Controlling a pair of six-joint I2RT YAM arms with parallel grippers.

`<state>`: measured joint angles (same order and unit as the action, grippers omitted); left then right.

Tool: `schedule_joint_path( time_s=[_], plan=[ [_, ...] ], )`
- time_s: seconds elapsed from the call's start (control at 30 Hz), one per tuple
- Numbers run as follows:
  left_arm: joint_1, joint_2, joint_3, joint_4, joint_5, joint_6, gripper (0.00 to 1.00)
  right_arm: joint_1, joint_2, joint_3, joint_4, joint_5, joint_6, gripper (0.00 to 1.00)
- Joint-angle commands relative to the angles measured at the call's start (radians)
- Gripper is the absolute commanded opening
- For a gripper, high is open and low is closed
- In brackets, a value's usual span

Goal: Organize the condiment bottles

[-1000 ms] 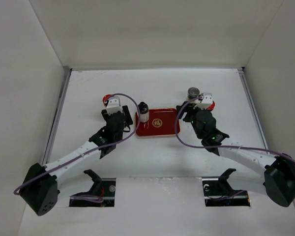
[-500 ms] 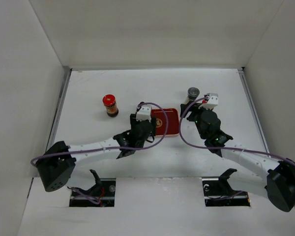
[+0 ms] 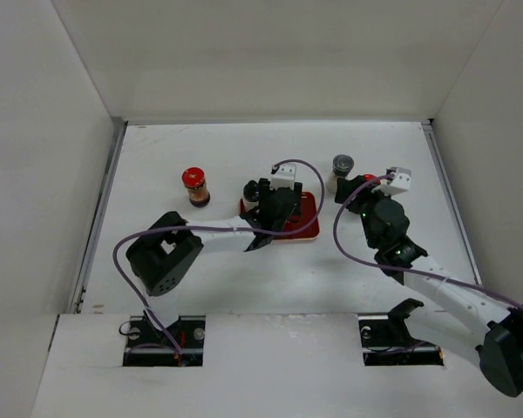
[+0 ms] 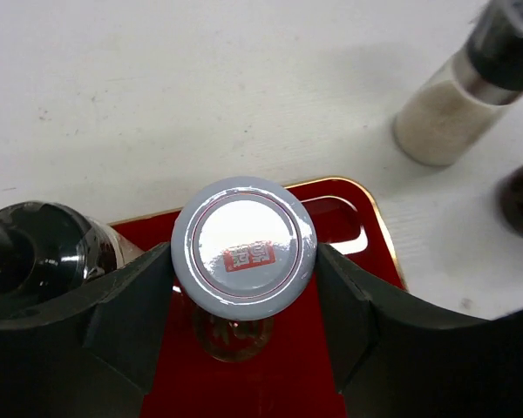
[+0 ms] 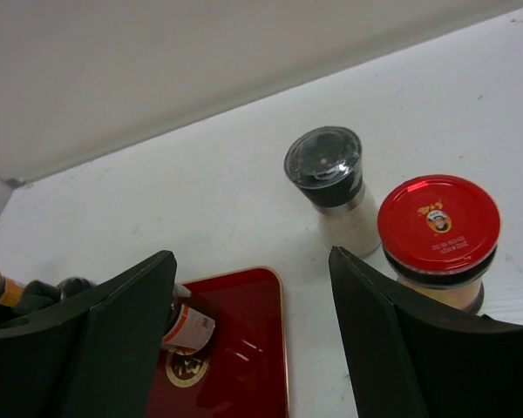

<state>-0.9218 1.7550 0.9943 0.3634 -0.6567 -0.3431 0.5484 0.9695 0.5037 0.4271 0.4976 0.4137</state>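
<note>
My left gripper [image 3: 275, 205] is shut on a silver-lidded jar [image 4: 244, 248] over the red tray [image 3: 308, 215]; both fingers press the lid's sides. I cannot tell whether the jar rests on the tray [image 4: 288, 383]. A black-capped white bottle [image 3: 253, 190] stands at the tray's left end, close beside the left finger [image 4: 30, 252]. The red-capped dark bottle [image 3: 194, 186] stands alone at the left. The dark-grey-lidded grinder [image 3: 341, 168] stands right of the tray. My right gripper [image 3: 359, 193] is open and empty, just right of the tray [image 5: 251, 261].
A red-lidded jar [image 5: 438, 228] stands next to the grinder [image 5: 329, 187], close to my right finger. The tray [image 5: 244, 348] has a gold emblem and a gold rim. White walls close in the table at the back and both sides.
My left arm swung right, away from the red-capped bottle, to the tray, where it now grips the silver-lidded jar. My right gripper drew back to the right.
</note>
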Motion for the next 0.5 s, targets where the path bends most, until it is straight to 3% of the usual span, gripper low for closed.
schedule_joint_path(
  time_s=[0.0, 0.2, 0.37, 0.47],
  plan=[
    [0.021, 0.010, 0.082, 0.157, -0.017, 0.036, 0.27, -0.032, -0.046, -0.013, 0.010, 0.030, 0.046, 0.77],
    [0.053, 0.061, 0.098, 0.180, -0.021, 0.038, 0.29, -0.058, -0.055, -0.022, 0.006, 0.015, 0.074, 0.77],
    [0.042, 0.057, 0.066, 0.203, -0.038, 0.038, 0.52, -0.060, -0.054, -0.021, 0.001, 0.019, 0.076, 0.80],
    [0.036, 0.038, 0.049, 0.204, -0.053, 0.038, 0.58, -0.067, -0.051, -0.022, -0.001, 0.015, 0.077, 0.83]
  ],
)
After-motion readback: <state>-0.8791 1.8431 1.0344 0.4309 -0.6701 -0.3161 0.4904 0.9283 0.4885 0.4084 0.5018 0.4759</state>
